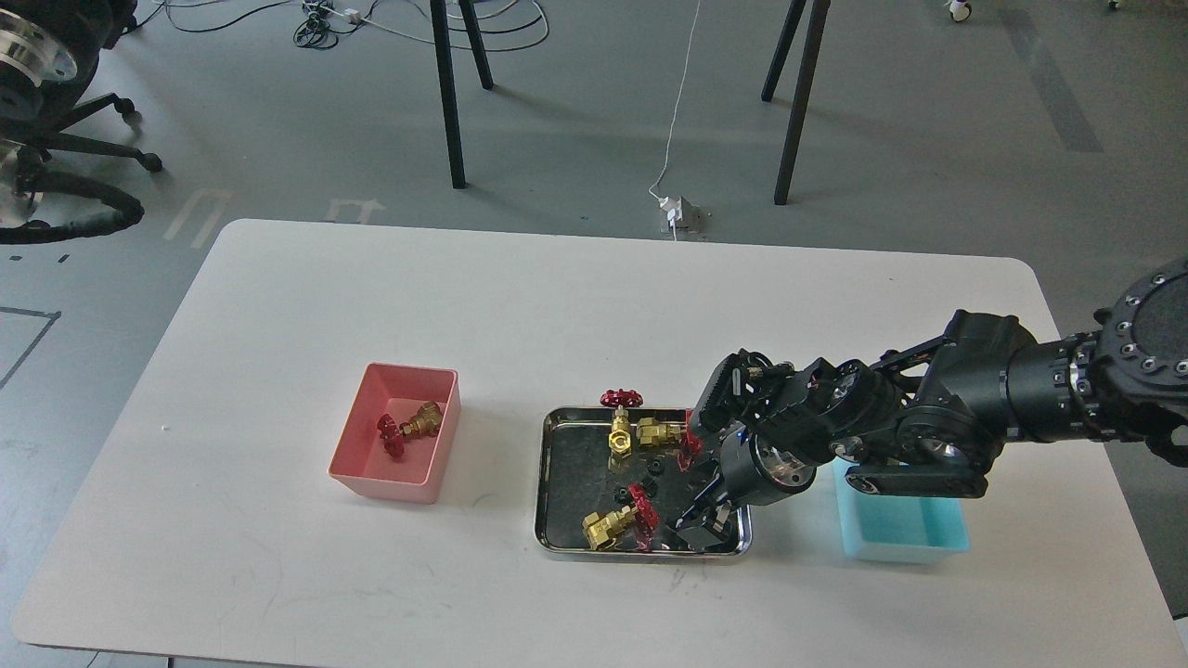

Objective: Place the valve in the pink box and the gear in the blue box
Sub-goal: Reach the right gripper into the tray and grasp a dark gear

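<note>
My right jaws (698,529) hang low in the steel tray's (557,482) near right corner; whether apart, I cannot tell. Black gears (647,470) lie just left of them.

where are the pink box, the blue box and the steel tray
pink box (442,422): head view, on its right wall
blue box (905,549): head view, on its near wall
steel tray (546,482): head view, on its left rim
</note>
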